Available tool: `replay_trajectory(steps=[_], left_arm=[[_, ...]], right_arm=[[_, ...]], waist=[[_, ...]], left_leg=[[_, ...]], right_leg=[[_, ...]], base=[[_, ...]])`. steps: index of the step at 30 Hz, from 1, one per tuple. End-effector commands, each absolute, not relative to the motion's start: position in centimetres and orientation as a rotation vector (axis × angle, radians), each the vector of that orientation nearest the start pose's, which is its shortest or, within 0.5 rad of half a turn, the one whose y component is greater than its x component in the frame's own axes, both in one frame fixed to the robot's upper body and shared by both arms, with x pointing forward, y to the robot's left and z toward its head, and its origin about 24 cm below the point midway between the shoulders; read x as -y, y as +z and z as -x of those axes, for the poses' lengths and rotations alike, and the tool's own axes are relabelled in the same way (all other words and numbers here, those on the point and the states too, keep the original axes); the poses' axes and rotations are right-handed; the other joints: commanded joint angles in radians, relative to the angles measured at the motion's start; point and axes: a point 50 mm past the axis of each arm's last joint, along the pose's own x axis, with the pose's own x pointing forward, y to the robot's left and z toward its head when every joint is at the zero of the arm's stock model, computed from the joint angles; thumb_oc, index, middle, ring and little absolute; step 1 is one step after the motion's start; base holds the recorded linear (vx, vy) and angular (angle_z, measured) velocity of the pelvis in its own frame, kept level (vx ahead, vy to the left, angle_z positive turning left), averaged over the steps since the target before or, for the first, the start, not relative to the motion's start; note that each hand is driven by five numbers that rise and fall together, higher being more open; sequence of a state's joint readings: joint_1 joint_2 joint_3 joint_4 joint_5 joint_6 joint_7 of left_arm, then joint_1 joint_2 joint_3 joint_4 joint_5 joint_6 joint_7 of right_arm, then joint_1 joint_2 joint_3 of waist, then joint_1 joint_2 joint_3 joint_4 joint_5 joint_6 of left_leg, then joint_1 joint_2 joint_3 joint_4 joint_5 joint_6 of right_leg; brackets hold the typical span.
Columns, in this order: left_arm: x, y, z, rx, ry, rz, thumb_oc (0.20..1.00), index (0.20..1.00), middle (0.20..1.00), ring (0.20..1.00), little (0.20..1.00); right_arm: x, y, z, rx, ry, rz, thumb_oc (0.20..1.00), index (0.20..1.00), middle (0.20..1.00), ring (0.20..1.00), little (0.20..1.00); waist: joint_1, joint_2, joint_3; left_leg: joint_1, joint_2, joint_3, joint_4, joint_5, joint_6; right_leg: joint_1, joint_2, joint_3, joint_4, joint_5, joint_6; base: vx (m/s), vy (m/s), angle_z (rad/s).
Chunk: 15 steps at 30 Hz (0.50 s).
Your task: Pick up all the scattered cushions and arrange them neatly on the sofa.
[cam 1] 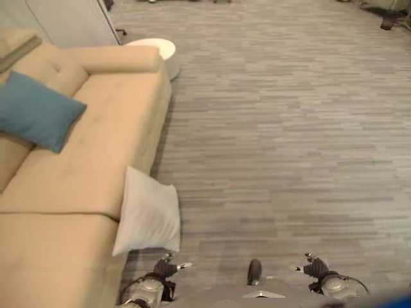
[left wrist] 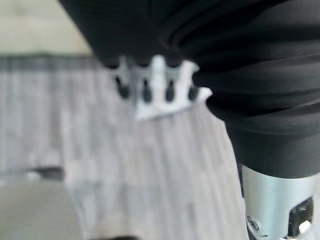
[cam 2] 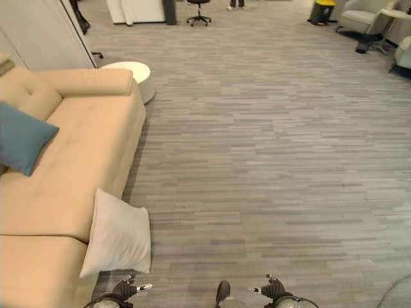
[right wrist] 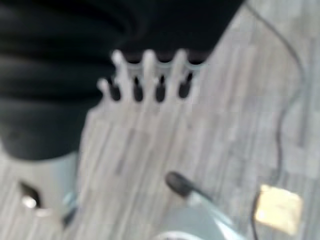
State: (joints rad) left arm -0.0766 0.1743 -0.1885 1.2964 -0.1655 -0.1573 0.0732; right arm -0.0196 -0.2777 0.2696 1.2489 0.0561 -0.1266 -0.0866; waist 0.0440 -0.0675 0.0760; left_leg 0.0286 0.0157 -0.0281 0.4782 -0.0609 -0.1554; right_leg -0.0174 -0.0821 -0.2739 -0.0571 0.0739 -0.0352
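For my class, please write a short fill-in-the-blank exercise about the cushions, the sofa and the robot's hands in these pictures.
1. The white cushion leans against the front of the ____.
2. The cushion lying on the sofa seat is ____ in colour.
3. Both the left hand and the right hand hold ____.

Missing words: sofa; blue; nothing

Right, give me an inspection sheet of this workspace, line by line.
Surface: grey wood-plank floor; beige fabric sofa along the robot's left.
Job's things: white square cushion standing on the floor, leaning against the sofa front; teal cushion against the sofa back.
Clutter: small yellow object on the floor.
Hands: left hand and right hand low, holding nothing, fingers relaxed.
Cables: thin dark cable across the floor.
Surroundings: round white side table, black office chair, pale armchairs far off.
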Motion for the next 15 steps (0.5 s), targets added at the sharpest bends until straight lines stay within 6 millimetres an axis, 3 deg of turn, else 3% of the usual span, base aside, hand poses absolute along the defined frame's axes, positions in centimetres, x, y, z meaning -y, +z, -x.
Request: replay_trajectory(steps=[1, 5, 7, 9, 11, 14, 15], left_arm=[[-21.4, -14.6, -14.8, -0.958, 0.123, -0.187, 1.000, 1.000, 1.000, 1.000, 1.000], [-21.3, -14.8, -14.6, -0.975, 0.107, -0.200, 1.000, 1.000, 1.000, 1.000, 1.000], [-21.3, -14.9, -14.2, -0.989, 0.103, -0.211, 1.000, 1.000, 1.000, 1.000, 1.000], [-21.3, -15.0, -13.9, -1.001, 0.096, -0.218, 1.000, 1.000, 1.000, 1.000, 1.000], [-21.5, -15.1, -13.6, -1.009, 0.107, -0.214, 1.000, 1.000, 1.000, 1.000, 1.000], [-22.0, -15.3, -12.8, -1.032, 0.137, -0.198, 1.000, 1.000, 1.000, 1.000, 1.000], [-22.2, -15.3, -12.7, -1.032, 0.141, -0.195, 1.000, 1.000, 1.000, 1.000, 1.000]], right_arm=[[25.2, -15.0, -10.9, -1.083, -0.099, 0.398, 1.000, 1.000, 1.000, 1.000, 1.000], [25.4, -15.2, -10.2, -1.109, -0.118, 0.386, 1.000, 1.000, 1.000, 1.000, 1.000], [25.4, -15.2, -10.0, -1.115, -0.111, 0.398, 1.000, 1.000, 1.000, 1.000, 1.000], [25.4, -15.3, -9.9, -1.117, -0.111, 0.403, 1.000, 1.000, 1.000, 1.000, 1.000], [25.4, -15.2, -10.1, -1.115, -0.106, 0.408, 1.000, 1.000, 1.000, 1.000, 1.000], [25.0, -15.3, -10.4, -1.109, -0.082, 0.410, 1.000, 1.000, 1.000, 1.000, 1.000], [24.8, -15.3, -10.6, -1.100, -0.077, 0.402, 1.000, 1.000, 1.000, 1.000, 1.000]], waist=[[-0.003, -0.035, 0.045], [-0.003, -0.038, 0.034], [-0.007, -0.024, 0.031], [-0.010, -0.011, 0.031], [-0.003, -0.009, 0.035], [0.013, -0.002, 0.026], [0.022, 0.001, 0.021]], left_leg=[[-0.049, 0.022, 0.159, -0.128, 0.038, 0.090], [-0.080, 0.025, 0.214, -0.241, -0.001, 0.111], [-0.104, 0.028, 0.251, -0.340, 0.044, 0.109], [-0.137, 0.046, 0.308, -0.416, 0.107, 0.085], [-0.141, 0.045, 0.313, -0.425, 0.132, 0.080], [-0.122, 0.024, 0.303, -0.429, 0.118, 0.111], [-0.097, 0.012, 0.313, -0.426, 0.089, 0.134]], right_leg=[[0.012, -0.016, 0.029, 0.039, 0.008, 0.120], [0.044, -0.017, -0.017, 0.019, -0.024, 0.127], [0.064, -0.006, -0.037, 0.018, -0.047, 0.131], [0.093, 0.011, -0.041, 0.016, -0.081, 0.135], [0.109, 0.015, -0.040, 0.025, -0.096, 0.133], [0.111, -0.010, -0.048, 0.107, -0.117, 0.139], [0.108, -0.047, -0.067, 0.197, -0.127, 0.156]], base=[[0.13, -0.146, 0.63], [0.12, -0.038, 0.76], [0.21, 0.010, 0.38], [0.28, 0.030, 0.42], [0.24, 0.054, 0.43], [0.27, 0.148, -0.17], [0.34, 0.232, -0.30]])
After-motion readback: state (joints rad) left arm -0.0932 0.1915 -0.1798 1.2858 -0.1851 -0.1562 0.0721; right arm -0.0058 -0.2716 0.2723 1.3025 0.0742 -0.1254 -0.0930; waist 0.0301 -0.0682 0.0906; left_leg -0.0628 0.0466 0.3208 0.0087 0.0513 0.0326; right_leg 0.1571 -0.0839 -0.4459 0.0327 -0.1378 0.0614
